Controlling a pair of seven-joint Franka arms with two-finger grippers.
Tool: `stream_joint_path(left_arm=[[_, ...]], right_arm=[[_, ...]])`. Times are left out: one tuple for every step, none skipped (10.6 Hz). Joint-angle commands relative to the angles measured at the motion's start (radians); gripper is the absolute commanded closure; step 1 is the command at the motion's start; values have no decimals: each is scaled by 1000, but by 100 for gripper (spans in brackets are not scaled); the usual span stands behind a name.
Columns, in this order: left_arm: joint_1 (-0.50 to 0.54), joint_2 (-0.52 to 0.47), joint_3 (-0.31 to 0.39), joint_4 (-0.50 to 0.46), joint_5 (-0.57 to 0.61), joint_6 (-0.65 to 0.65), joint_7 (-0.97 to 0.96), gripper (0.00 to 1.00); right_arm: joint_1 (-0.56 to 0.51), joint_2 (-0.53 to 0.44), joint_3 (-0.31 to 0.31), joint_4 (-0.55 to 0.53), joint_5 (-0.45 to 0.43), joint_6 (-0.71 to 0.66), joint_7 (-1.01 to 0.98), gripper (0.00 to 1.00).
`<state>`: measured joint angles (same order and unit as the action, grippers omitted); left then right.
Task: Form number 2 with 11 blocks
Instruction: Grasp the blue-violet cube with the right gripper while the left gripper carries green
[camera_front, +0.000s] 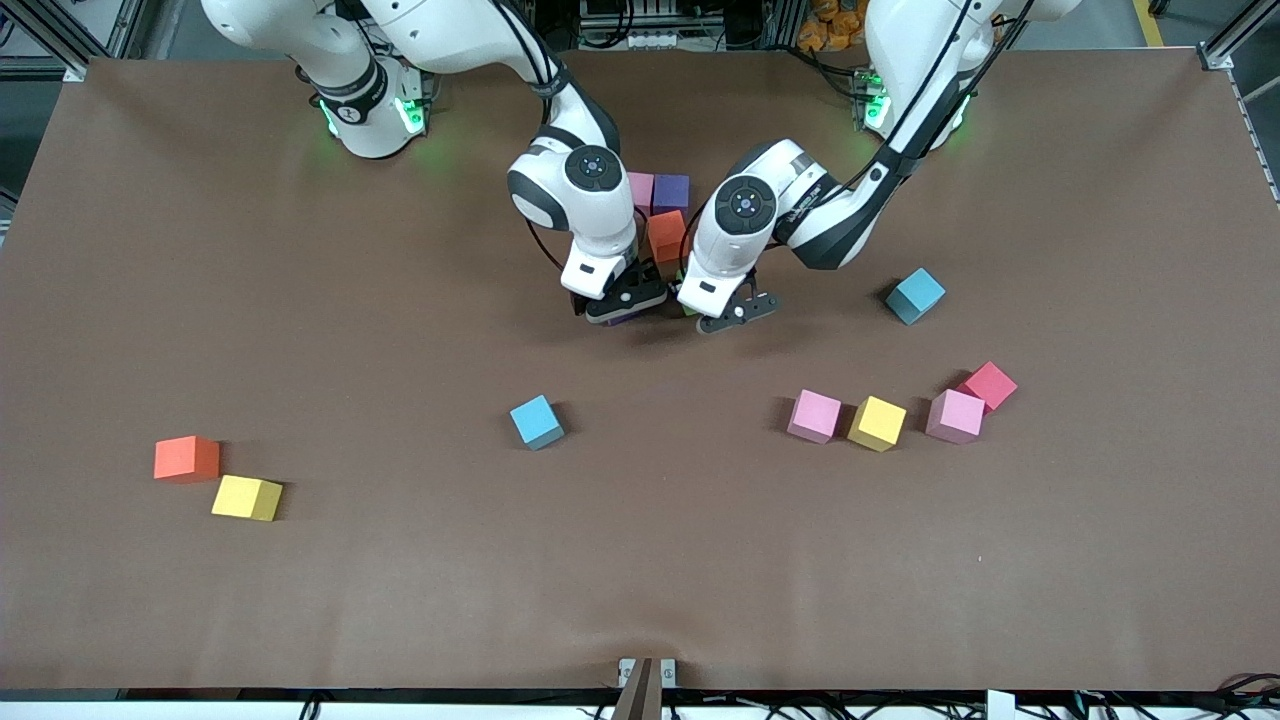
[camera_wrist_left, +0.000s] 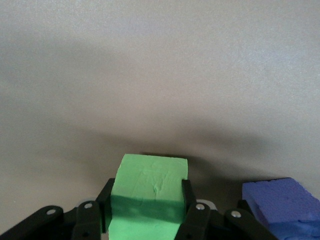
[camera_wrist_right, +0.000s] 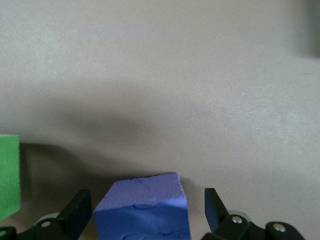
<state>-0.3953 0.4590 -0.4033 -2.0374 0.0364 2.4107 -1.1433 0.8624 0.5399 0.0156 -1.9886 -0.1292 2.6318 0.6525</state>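
My left gripper (camera_front: 737, 312) (camera_wrist_left: 147, 192) is shut on a green block (camera_wrist_left: 150, 192), low over the table at mid-table. Beside it my right gripper (camera_front: 625, 298) (camera_wrist_right: 147, 200) stands open around a purple block (camera_wrist_right: 145, 212), with a gap at each finger. That purple block (camera_wrist_left: 280, 205) also shows in the left wrist view, and the green block (camera_wrist_right: 9, 180) in the right wrist view. Between the two wrists a pink block (camera_front: 641, 188) and a second purple block (camera_front: 671, 192) sit side by side, with an orange block (camera_front: 666, 235) just nearer the camera.
Loose blocks lie nearer the camera: light blue (camera_front: 537, 421) mid-table; another blue (camera_front: 915, 295), pink (camera_front: 814, 416), yellow (camera_front: 877, 423), pink (camera_front: 955, 416) and red (camera_front: 989, 385) toward the left arm's end; orange (camera_front: 186, 459) and yellow (camera_front: 247, 497) toward the right arm's end.
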Motion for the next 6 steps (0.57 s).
stream_joint_path(left_arm=[[-2, -13, 0, -7, -10, -2, -1, 62], [-2, -13, 0, -7, -10, -2, -1, 62], [-2, -13, 0, -7, -10, -2, -1, 62], [-2, -13, 0, -7, -10, -2, -1, 62], [-2, -13, 0, -7, -10, -2, -1, 62], [-2, -13, 0, -7, -10, -2, -1, 62]], right_arm=[[-5, -23, 15, -29, -9, 10, 6, 0], [-3, -28, 26, -39, -9, 10, 6, 0], [-3, -29, 27, -45, -9, 8, 4, 6], [-3, -29, 27, -49, -9, 10, 6, 75], [-3, -28, 27, -50, -10, 10, 4, 100], [-2, -32, 27, -50, -10, 8, 4, 100]])
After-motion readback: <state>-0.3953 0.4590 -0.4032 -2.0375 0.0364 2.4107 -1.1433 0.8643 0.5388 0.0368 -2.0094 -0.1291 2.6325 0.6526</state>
